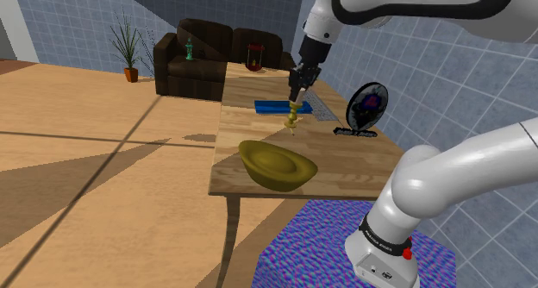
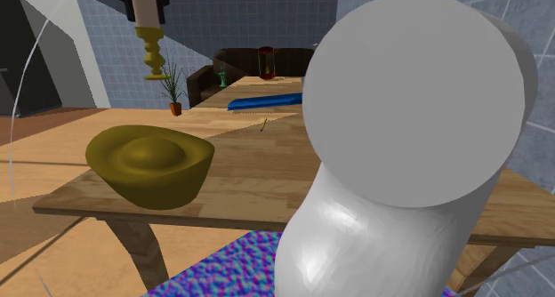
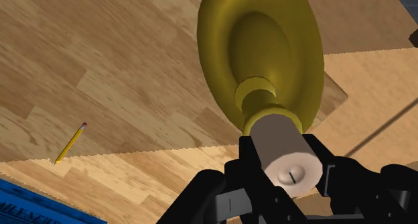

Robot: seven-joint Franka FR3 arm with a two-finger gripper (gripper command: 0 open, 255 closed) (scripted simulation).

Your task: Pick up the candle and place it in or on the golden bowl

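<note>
Your candle (image 3: 278, 145), a pale stub in a golden holder, hangs upright, clear of the desk (image 1: 250, 122). The fingers (image 3: 246, 163) are closed on its pale top. The golden bowl (image 1: 276, 164) sits on the desk near the front edge, and you can see a rounded hump inside it. The arm (image 1: 431, 2) reads "FRANKA EMIKA". A pencil (image 3: 70, 142) and a blue book (image 1: 276, 106) lie on the desk; the book's lettering is too cropped to read.
</note>
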